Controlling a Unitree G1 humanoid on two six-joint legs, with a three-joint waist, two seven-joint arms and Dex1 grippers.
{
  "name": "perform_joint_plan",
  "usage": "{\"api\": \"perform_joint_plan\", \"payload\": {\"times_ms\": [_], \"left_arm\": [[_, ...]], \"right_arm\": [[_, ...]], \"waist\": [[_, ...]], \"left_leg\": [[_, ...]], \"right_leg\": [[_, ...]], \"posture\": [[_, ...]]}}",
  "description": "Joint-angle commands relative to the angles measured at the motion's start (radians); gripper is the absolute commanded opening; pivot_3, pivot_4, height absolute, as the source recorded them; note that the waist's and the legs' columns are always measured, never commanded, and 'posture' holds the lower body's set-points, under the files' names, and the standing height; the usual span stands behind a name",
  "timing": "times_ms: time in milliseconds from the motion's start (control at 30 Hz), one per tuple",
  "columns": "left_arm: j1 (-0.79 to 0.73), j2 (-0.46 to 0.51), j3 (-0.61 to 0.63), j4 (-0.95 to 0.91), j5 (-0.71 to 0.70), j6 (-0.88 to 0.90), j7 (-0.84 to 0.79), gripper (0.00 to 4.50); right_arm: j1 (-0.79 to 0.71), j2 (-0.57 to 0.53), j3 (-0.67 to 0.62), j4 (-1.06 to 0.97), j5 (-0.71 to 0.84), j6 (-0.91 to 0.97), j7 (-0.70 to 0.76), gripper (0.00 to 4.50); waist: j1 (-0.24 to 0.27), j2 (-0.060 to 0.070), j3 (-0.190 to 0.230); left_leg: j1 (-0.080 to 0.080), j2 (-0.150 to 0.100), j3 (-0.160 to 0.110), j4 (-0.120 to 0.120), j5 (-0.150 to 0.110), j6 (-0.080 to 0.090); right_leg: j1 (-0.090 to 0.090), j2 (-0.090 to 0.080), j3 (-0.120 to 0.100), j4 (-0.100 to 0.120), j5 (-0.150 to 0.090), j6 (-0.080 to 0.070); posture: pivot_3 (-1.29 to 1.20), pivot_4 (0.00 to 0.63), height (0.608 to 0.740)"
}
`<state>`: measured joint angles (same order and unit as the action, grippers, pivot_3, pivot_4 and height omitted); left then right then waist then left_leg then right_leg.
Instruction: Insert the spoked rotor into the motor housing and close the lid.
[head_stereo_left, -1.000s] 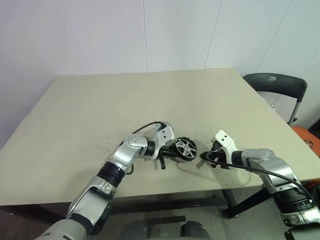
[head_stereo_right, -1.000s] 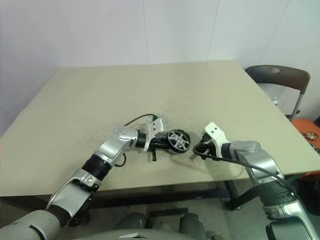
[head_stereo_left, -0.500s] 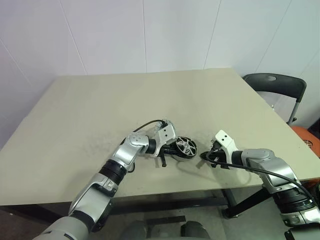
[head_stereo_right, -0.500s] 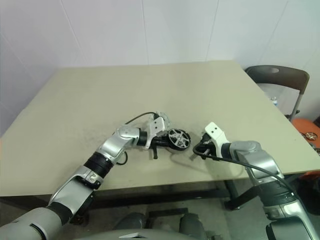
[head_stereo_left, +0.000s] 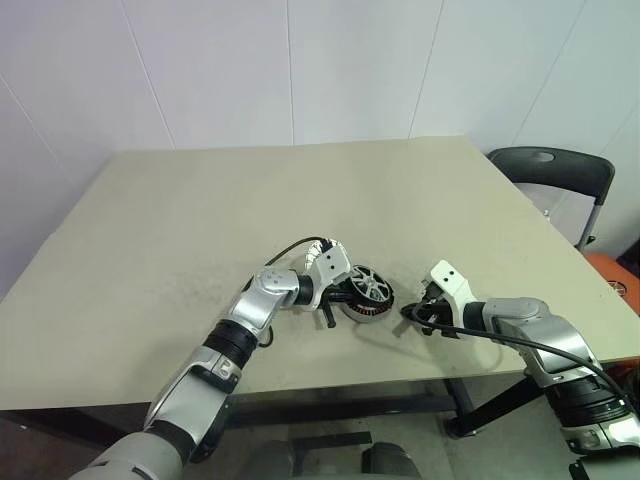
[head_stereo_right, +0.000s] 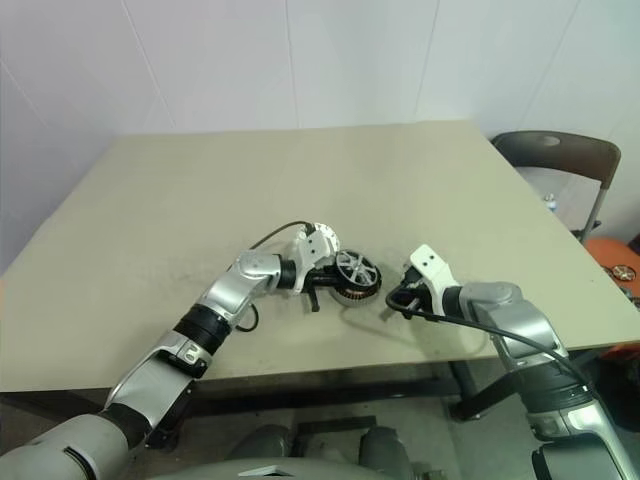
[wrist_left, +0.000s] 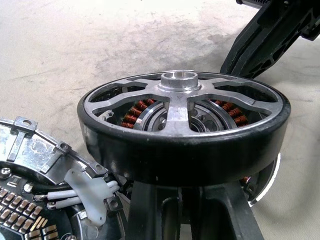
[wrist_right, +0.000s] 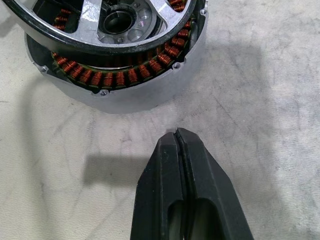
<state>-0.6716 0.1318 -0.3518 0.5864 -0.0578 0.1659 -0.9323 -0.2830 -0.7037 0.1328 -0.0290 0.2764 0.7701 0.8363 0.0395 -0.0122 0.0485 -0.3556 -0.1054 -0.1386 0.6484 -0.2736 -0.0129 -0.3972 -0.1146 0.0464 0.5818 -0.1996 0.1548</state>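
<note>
The spoked rotor (wrist_left: 185, 145) has a dark rim, silver spokes and a raised hub. My left gripper (wrist_left: 186, 200) is shut on its rim. It is slightly tilted over the open motor housing (wrist_right: 125, 87), whose copper windings show through the spokes. I cannot tell whether the two touch. The lid (wrist_left: 30, 165) lies open at the housing's edge, beside my left fingers. In the head views the rotor (head_stereo_left: 369, 286) sits near the table's front middle. My right gripper (head_stereo_left: 409, 313) is shut on nothing and rests on the table just right of the housing, fingertips (wrist_right: 170, 142) pointing at it.
The beige table (head_stereo_left: 250, 200) spreads wide behind and to the left of the parts. The front edge is close to both grippers. A dark chair (head_stereo_left: 551, 168) stands off the table's right side, with an orange object (head_stereo_left: 616, 276) beyond it.
My left gripper has carried the rotor slightly away from me and turned it a little, above the housing. The right arm has stayed still.
</note>
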Motion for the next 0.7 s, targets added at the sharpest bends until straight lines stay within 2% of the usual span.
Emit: {"api": "perform_joint_plan", "payload": {"times_ms": [33, 700], "left_arm": [[0.005, -0.017, 0.025, -0.04, -0.03, 0.025, -0.018, 0.02], [0.031, -0.017, 0.004, -0.046, 0.035, 0.019, 0.002, 0.02]], "right_arm": [[-0.007, 0.005, -0.007, -0.014, -0.005, -0.008, -0.005, 0.0], [0.003, 0.001, -0.007, -0.018, -0.002, -0.006, -0.007, 0.0]], "waist": [[0.0, 0.0, 0.0], [0.0, 0.0, 0.0]], "left_leg": [[0.0, 0.0, 0.0, 0.0, 0.0, 0.0], [0.0, 0.0, 0.0, 0.0, 0.0, 0.0]], "right_leg": [[0.0, 0.0, 0.0, 0.0, 0.0, 0.0], [0.0, 0.0, 0.0, 0.0, 0.0, 0.0]], "posture": [[0.0, 0.0, 0.74], [0.0, 0.0, 0.74]]}}
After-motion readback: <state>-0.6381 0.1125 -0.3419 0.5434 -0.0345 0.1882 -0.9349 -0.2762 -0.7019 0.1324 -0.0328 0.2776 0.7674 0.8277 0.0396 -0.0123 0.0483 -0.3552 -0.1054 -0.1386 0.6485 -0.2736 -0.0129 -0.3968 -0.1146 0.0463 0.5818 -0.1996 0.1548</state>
